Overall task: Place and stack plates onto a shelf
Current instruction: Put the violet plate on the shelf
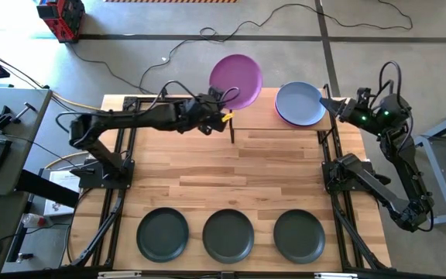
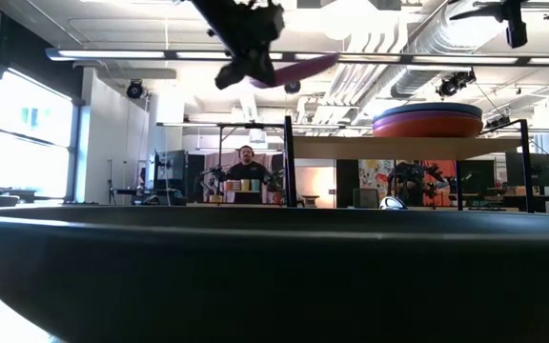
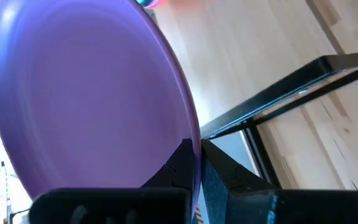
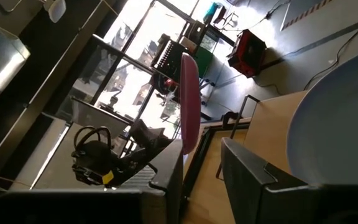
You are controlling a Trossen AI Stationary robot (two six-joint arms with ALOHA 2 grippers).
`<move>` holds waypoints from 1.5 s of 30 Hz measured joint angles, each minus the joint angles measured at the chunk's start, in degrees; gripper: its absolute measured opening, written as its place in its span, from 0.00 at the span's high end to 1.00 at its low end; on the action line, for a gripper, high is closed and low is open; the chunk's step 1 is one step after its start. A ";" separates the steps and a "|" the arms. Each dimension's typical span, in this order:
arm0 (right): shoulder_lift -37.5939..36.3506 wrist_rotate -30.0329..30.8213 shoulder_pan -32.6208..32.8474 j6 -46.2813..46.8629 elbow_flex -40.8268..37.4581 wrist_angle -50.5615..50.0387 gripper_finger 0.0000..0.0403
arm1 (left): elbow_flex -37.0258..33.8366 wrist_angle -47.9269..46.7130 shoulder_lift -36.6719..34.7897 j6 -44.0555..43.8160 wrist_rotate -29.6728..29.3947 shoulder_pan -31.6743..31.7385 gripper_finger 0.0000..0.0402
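Note:
A purple plate hangs over the table's far edge, above the shelf's left end, with my left gripper shut on it. In the low view the purple plate floats above the shelf board. On the shelf's right half rests a stack of plates, pale blue on top and orange-red below. My right gripper stands open beside the stack's right rim, nothing between its fingers. Three dark plates lie in a row along the near edge. My left gripper pinches the purple plate's rim on the side toward the table's left and near edges, one finger on each face. The fingers come from the table's left, slanting a little downward. The plate is lifted clear and tilted.
The shelf's thin black rods stand at its corners, one post right below the purple plate. The shelf's left half is bare wood. One dark plate fills the low view's foreground. Cables lie on the floor beyond the far edge.

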 joint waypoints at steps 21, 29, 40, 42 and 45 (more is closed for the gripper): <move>0.00 -0.02 0.00 -0.04 0.01 -0.93 0.77 | 8.60 -0.82 9.59 1.97 4.19 -1.38 0.99; -0.01 -0.04 -0.01 -1.45 0.00 -2.14 0.77 | 8.65 -1.46 9.59 -3.14 8.16 -1.60 0.99; -0.02 -0.04 -0.02 -1.48 0.00 -2.49 0.77 | 8.63 -13.14 9.51 -2.12 5.84 -3.29 0.99; -0.02 -0.04 -0.01 -1.34 0.01 -2.49 0.77 | 8.63 -13.16 9.51 -2.55 4.41 -3.75 0.99; -0.02 -0.35 0.00 -0.25 0.00 -2.63 0.77 | 8.64 -11.97 9.49 -5.32 1.17 -4.23 0.99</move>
